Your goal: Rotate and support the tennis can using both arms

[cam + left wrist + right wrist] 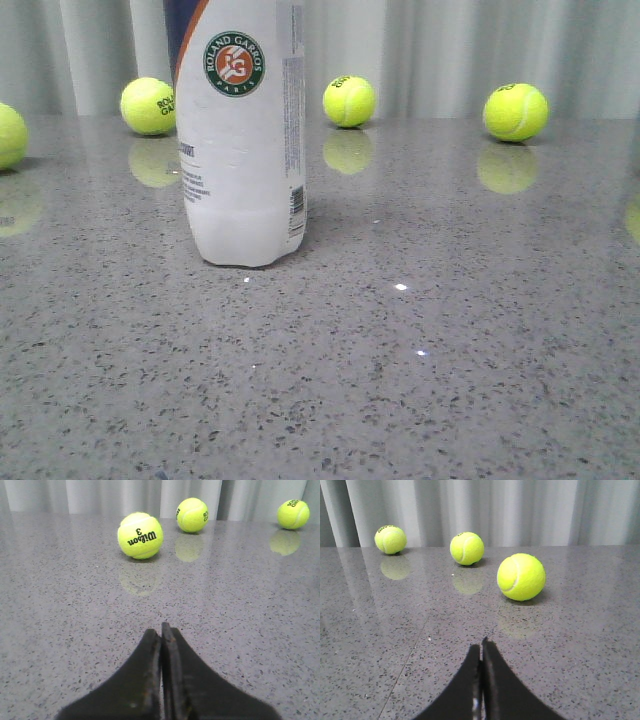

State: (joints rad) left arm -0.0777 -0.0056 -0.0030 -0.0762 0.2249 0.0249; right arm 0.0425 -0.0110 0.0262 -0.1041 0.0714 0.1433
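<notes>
My left gripper [161,630] is sitting low over the grey speckled table [420,400] with both fingers pressed flat together, nothing between them, and my right gripper [481,647] is posed the same way — tips closed on each other, pointing forward just above the surface. Neither is touching the tennis can [245,150], which is standing upright on the table left of centre in the front view, its top running out of frame; it is not appearing in either wrist view, so I am not lined up on it. The main risk, I'm judging: the can is tall and free-standing, so if one arm is reaching it before the other is bracing the far side, a push high up is likely tipping it. With fingers closed I am also getting only narrow contact on a smooth round wall — it could be slipping or spinning away while rotating. Loose tennis balls are lying around too: the Wilson ball [140,535] ahead of my left gripper, the nearest ball [521,577] ahead of my right, more near the curtain [450,50] behind — a swing could be knocking one into the can.
</notes>
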